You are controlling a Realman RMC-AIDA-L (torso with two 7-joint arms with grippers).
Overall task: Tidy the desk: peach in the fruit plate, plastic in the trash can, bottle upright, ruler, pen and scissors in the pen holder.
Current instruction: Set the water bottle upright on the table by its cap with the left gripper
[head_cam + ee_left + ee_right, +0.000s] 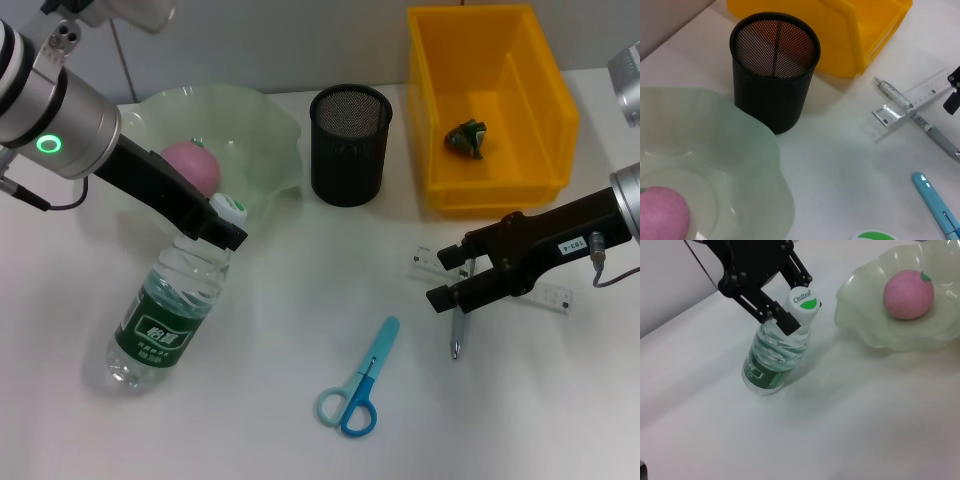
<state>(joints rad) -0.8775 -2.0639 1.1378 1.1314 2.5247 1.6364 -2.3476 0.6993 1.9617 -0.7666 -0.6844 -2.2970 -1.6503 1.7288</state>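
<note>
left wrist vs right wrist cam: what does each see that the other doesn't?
Only the left wrist view shows the pen holder, yellow bin, ruler, pen, scissors' blade end and a bit of the right gripper.

Only the right wrist view shows the left gripper closed on the bottle's neck, and the bottle body with its green label.

Both show the fruit plate with the peach in it, and the bottle's cap.
</note>
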